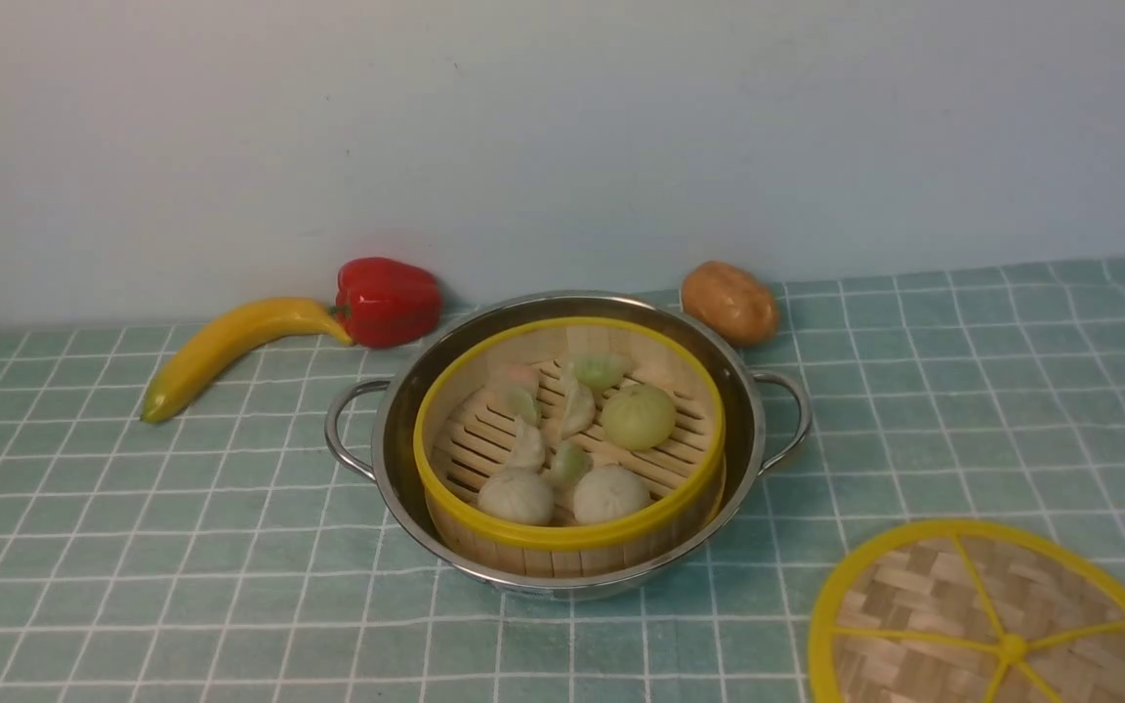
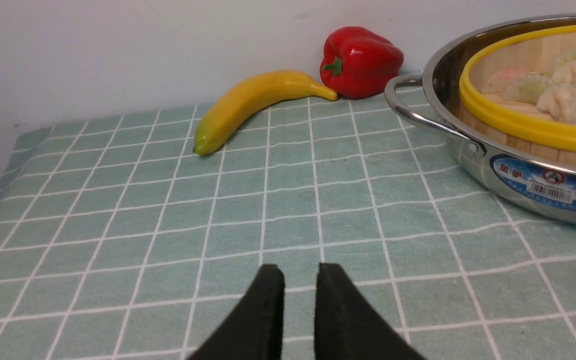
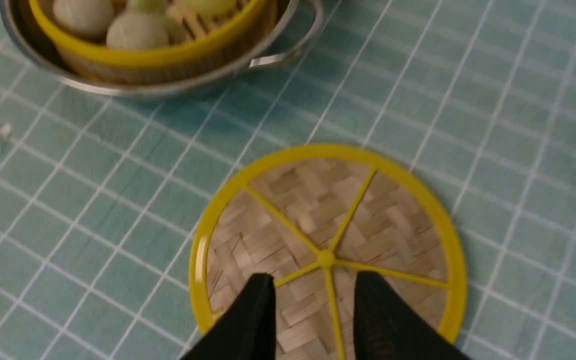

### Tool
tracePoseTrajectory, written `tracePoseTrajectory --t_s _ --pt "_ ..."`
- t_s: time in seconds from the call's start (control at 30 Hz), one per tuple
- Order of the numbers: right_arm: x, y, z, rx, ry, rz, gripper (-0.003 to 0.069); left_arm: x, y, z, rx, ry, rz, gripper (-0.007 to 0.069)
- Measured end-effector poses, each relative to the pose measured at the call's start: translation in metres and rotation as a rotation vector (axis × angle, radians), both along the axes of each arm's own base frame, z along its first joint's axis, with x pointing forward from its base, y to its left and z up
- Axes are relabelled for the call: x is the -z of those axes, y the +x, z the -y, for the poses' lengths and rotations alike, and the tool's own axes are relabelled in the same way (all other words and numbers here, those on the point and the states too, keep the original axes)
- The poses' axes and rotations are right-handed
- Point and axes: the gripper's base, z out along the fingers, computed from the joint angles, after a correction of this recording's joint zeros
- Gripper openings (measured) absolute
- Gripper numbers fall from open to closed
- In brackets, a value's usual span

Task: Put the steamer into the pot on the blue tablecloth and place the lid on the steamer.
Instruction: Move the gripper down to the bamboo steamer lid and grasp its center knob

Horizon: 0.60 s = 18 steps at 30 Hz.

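Steamer point(image 1: 562, 557) in pot point(image 1: 572, 586). Lid point(image 1: 924, 605) at pot's 4 o'clock; right gripper point(image 3: 315, 277) partly open, empty: centre over knob point(image 3: 326, 259), pinch. Left gripper point(image 2: 300, 267) barely parted, empty.

A mock kitchen table: blue tablecloth point(image 1: 133, 547), bare wall point(image 1: 562, 127), pot point(image 1: 395, 430).

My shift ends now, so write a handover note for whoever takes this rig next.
Left hand: slightly open, empty, over the blue tablecloth near the pot.
Right hand: open, empty, above the lid, which lies flat on the tablecloth, right of the pot and nearer the robot.
Done: steamer sits in the pot.
To do: grasp the lid, set it on the steamer.
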Motion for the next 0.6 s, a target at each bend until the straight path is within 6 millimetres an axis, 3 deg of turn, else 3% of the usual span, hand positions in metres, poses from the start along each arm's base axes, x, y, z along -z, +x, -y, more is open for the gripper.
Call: tracePoseTrajectory --t_s 0.07,0.1,0.13,0.23,0.4,0.6 --pt "0.024 0.030 -0.007 -0.029 -0.014 -0.131 0.0240 0.000 0.000 0.000 0.000 0.000 0.000 0.0097" --pt "0.026 0.032 -0.008 -0.031 -0.015 -0.144 0.0240 0.000 0.000 0.000 0.000 0.000 0.000 0.0096" --pt "0.047 0.052 -0.013 -0.053 -0.034 -0.240 0.0240 0.000 0.000 0.000 0.000 0.000 0.000 0.0102" --pt "0.075 0.076 -0.022 -0.063 -0.057 -0.323 0.0240 0.000 0.000 0.000 0.000 0.000 0.000 0.0108" --pt "0.113 0.102 -0.029 -0.055 -0.111 -0.418 0.0240 0.000 0.000 0.000 0.000 0.000 0.000 0.0117" --pt "0.140 0.110 -0.039 -0.090 -0.180 -0.500 0.0240 0.000 0.000 0.000 0.000 0.000 0.000 0.0136"
